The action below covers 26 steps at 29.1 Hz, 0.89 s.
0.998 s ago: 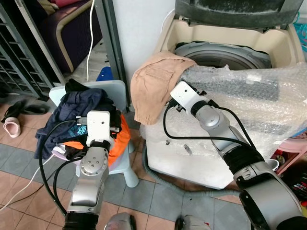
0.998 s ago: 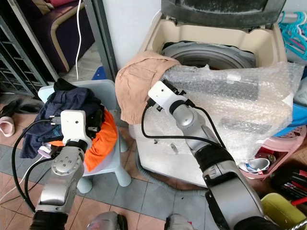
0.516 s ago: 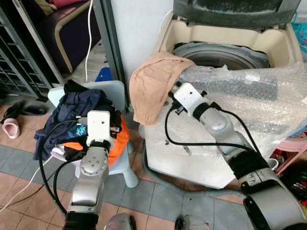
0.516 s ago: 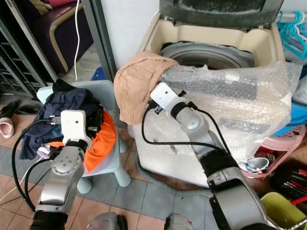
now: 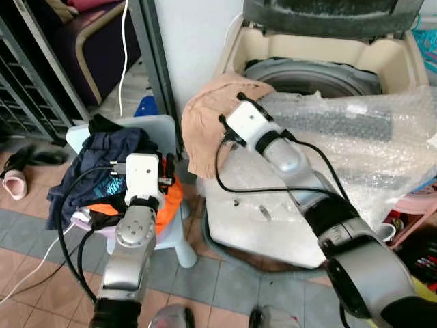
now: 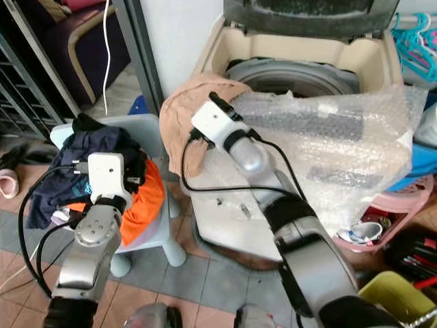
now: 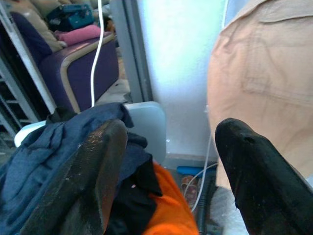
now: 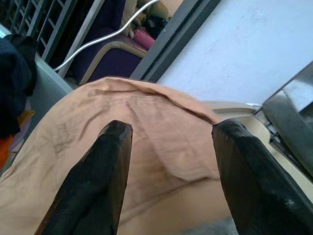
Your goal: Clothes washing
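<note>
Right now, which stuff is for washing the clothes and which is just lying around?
For the washing: washing machine, tan garment draped on its corner, right gripper open over it, pile of clothes on the small chair, left gripper open by it.

Just lying about: bubble wrap, pink slipper, hangers.

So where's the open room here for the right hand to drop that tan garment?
Open: the washer drum, behind the tan garment and bubble wrap. Crowded: the chair, heaped with clothes, and the wrapped washer front. The right hand is over the garment.
</note>
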{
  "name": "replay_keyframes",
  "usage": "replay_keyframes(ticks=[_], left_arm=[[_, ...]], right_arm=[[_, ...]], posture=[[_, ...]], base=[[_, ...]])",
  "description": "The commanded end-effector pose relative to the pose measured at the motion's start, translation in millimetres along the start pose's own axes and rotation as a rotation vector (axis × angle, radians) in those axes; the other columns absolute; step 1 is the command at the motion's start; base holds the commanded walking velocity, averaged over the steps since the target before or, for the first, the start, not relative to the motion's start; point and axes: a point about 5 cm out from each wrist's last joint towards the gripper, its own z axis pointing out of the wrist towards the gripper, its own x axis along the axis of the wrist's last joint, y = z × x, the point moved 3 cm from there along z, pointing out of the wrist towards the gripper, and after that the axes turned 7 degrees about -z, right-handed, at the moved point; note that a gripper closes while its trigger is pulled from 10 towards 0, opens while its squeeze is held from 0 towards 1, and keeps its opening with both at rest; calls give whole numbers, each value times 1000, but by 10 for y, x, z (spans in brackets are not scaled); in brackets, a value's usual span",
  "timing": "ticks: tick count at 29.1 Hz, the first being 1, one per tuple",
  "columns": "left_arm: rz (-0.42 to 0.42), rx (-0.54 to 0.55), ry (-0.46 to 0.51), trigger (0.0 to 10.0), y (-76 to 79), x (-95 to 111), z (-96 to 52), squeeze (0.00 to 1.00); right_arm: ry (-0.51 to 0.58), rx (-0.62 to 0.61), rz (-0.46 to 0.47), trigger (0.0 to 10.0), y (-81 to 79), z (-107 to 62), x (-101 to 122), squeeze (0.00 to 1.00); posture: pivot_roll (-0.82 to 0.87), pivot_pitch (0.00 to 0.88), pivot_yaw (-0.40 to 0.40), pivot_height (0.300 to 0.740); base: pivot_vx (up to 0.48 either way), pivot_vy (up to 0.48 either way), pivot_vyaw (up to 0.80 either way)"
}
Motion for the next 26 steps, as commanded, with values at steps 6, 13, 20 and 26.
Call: replay_keyframes(ticks=[6,13,20,26], left_arm=[[16,21,-6,10000,-50,-6,-27,0],[14,22,-8,10000,-42,-11,-24,0],[15,15,-10,10000,-11,-21,-10,0],[12,21,-9,10000,-12,-23,-4,0]], right_arm=[[-166,32,-14,0,-48,1,-260,0],[-229,44,25,0,-44,-61,-414,0],[-245,-2,53,0,28,-83,-494,0],[-264,-96,162,0,203,-85,-532,0]], posture=[[10,51,51,740],[2,52,50,740],[-3,45,44,740],[-3,44,42,740]], base=[[0,0,0],[0,0,0],[0,0,0],[0,0,0]])
